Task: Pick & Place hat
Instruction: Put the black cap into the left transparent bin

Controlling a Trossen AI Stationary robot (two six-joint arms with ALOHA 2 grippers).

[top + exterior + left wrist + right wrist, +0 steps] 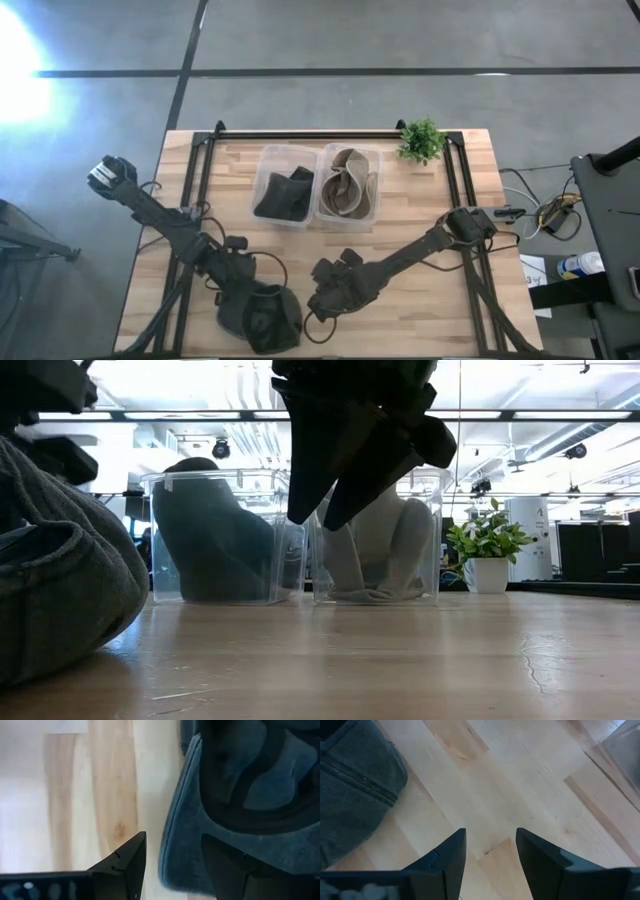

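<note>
A dark grey-blue hat (268, 322) lies on the table near its near edge, left of the middle; it fills the left of the low view (55, 595). My left gripper (172, 837) is open over the hat's edge (172, 820), one finger over the bare table and one finger (230, 862) over the hat's cloth. My right gripper (490, 831) is open and hangs clear above the bare table just right of the hat (350, 785); the low view shows it raised (320, 515). My left gripper stands astride the hat's edge (170, 850) from above, one finger outside it and one over the cloth. Whether either finger touches the hat, I cannot tell. The hat stands up bulky and rounded from the table.
Two clear bins stand side by side at the far middle: the left bin (285, 187) holds dark hats, the right bin (349, 185) beige ones. A small potted plant (421, 141) sits at the far right. Bare wood lies between the bins and the grippers.
</note>
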